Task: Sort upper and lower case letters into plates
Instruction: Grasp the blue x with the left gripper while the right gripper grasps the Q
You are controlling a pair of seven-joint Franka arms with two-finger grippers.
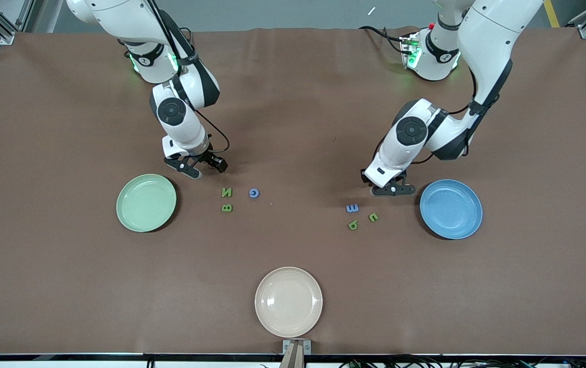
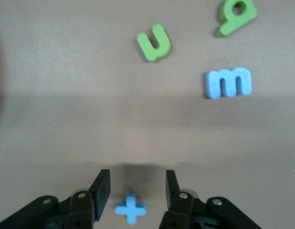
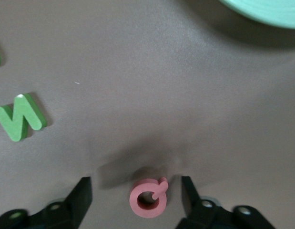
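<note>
My left gripper is open, low over the table beside the blue plate. In the left wrist view its fingers straddle a small blue cross-shaped letter that lies flat on the table. A blue m, a green u and another green letter lie close by. My right gripper is open beside the pale green plate. Its fingers straddle a pink Q that lies flat. A green N, a green B and a blue G lie nearer the front camera.
A cream-beige plate sits near the table's front edge, in the middle. The blue m, green u and the other green letter lie between my left gripper and the front camera. All three plates hold nothing.
</note>
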